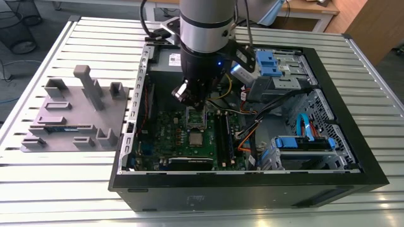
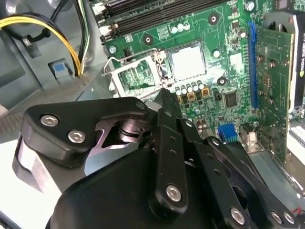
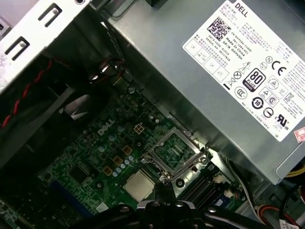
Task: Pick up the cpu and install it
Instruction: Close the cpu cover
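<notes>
On your slatted counter (image 1: 50, 189) the open computer case (image 1: 252, 194) lies with its motherboard (image 1: 167, 137) facing up. Your end effector (image 2: 163, 95) hangs over the board, apparently pressed together and pinching nothing. The socket frame (image 1: 196, 118) is swung open. At its 6 o'clock in the exterior view, the cpu (image 1: 197, 138) lies flat in the socket, shiny side up, its edges square with the board's.
</notes>
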You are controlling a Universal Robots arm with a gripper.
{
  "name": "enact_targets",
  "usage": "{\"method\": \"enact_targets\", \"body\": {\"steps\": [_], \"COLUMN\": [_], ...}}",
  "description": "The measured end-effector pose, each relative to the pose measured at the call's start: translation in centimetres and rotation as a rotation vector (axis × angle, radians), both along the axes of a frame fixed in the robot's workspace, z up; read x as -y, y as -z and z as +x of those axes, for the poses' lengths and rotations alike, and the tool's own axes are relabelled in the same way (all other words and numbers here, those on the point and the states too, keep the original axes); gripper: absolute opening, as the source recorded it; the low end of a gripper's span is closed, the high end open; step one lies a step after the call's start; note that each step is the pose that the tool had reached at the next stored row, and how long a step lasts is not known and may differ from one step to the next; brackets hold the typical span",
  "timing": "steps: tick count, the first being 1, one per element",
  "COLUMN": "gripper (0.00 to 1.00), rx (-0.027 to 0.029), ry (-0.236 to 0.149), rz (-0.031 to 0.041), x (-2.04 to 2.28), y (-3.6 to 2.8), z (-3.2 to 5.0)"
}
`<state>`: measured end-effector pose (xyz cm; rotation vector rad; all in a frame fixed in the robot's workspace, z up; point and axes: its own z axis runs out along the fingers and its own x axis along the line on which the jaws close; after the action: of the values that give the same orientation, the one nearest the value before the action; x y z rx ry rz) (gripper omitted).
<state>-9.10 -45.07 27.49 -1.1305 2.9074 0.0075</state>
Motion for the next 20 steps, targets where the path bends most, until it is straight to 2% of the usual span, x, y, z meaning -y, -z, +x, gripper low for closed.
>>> {"method": "enact_targets", "body": {"steps": [20], "gripper": [0.11], "rx": [-0.0001], "ry": [0.0], "rz": [-0.0001], "x": [-0.09], "y": [1.81], "z": [3.45]}}
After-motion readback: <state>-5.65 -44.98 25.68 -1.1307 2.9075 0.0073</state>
